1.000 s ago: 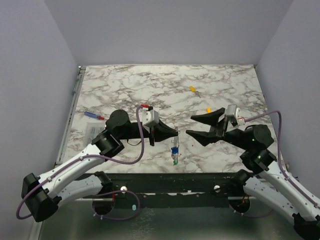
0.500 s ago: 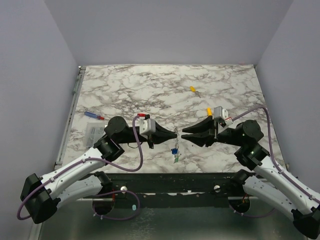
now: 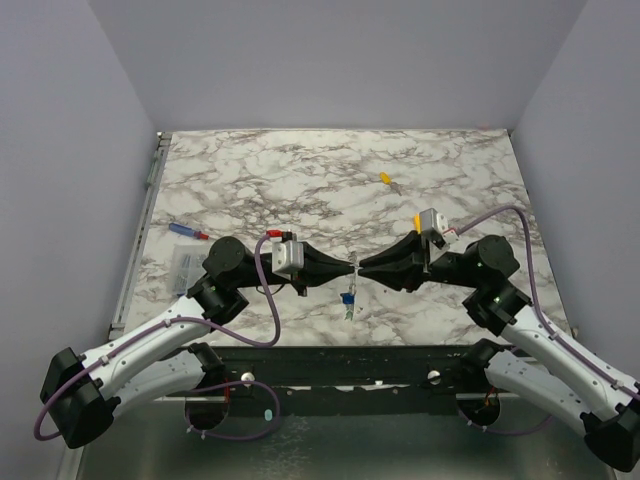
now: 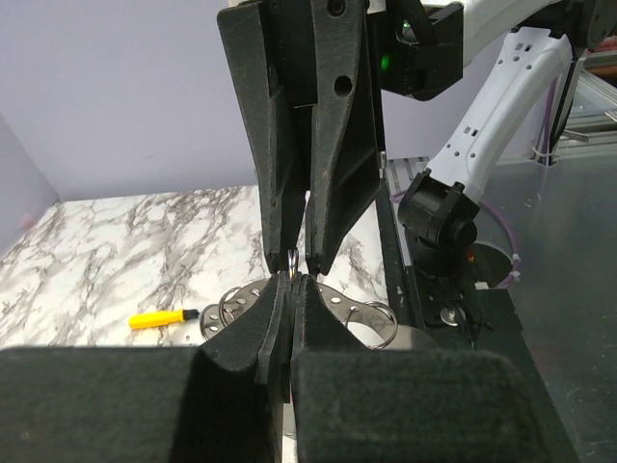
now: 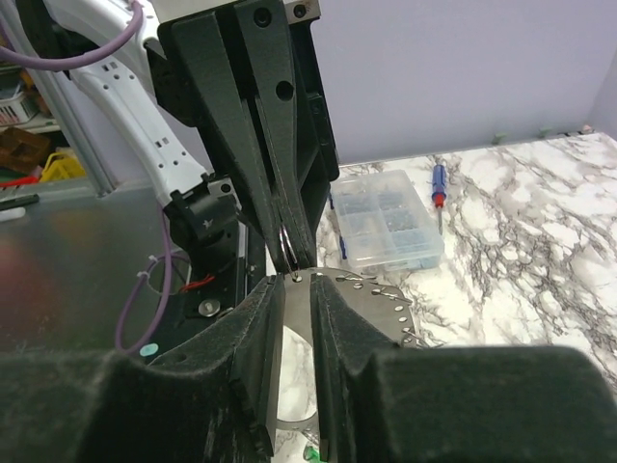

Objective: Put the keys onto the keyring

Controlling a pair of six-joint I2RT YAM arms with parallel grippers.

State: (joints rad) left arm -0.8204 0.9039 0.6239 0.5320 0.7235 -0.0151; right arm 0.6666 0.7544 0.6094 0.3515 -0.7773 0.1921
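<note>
Partly done, by the look of it. The left gripper point(image 3: 352, 267), pressed together, pinched the keyring point(image 3: 350, 284) high above the table, with blue and green keys point(image 3: 347, 300) dangling from it. The right gripper point(image 3: 362, 265) (jaws narrowly apart) met it tip to tip. Two yellow tools point(image 3: 385, 177) lay loose at 1 o'clock.

top: overhead | left wrist: close, facing right pincer point(image 4: 297, 258) | right wrist: opposite
</note>
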